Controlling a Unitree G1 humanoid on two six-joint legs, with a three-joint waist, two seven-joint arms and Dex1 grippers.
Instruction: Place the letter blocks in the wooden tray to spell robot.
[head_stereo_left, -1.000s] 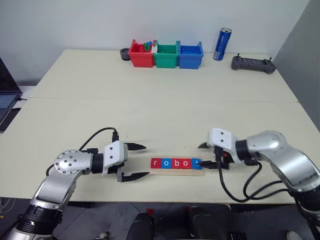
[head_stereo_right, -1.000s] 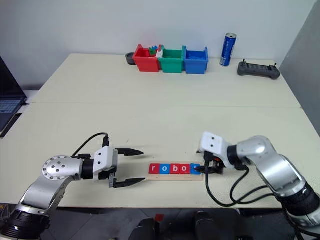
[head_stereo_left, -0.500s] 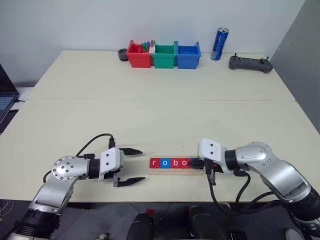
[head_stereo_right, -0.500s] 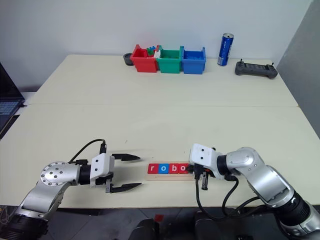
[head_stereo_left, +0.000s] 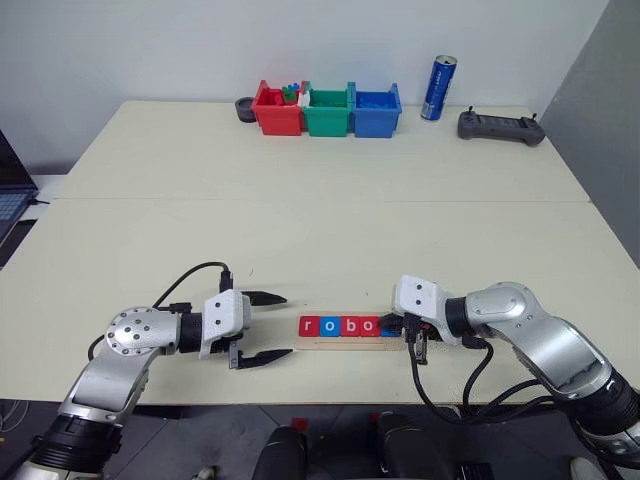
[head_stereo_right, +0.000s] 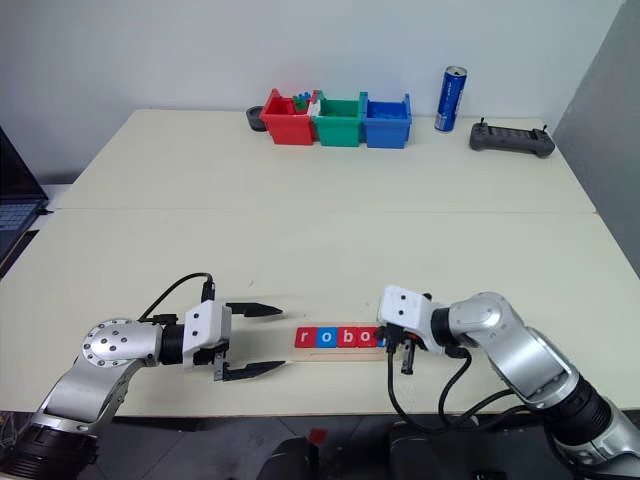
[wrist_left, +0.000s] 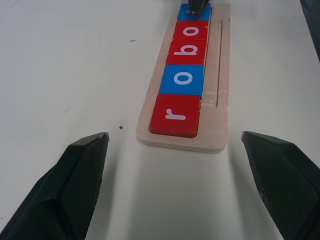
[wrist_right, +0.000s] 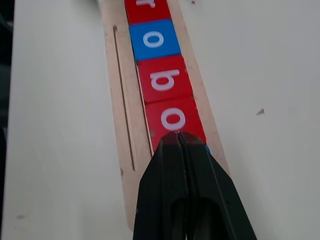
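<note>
Now the long pale wooden tray (head_stereo_left: 355, 342) lies near the front edge of the cream bench (head_stereo_left: 320, 220), between the two arms. Small flat square letter blocks (wrist_left: 182, 75) sit in it in a row: a red r, a blue o, a red b and a red o. A blue block (wrist_left: 193, 12) is last, mostly hidden under the right gripper (wrist_right: 178, 137).

The right gripper's black jaws are pinched tight together, holding nothing, and their tip rests on that last block. I think the step is nudging it flat into the row. To do this well, push softly and straight along the tray, so the blocks stay touching and none tips up. Lift away straight up.

The left gripper (head_stereo_left: 268, 327) waits beside the tray's r end, jaws spread wide and empty, apart from the wood.
</note>
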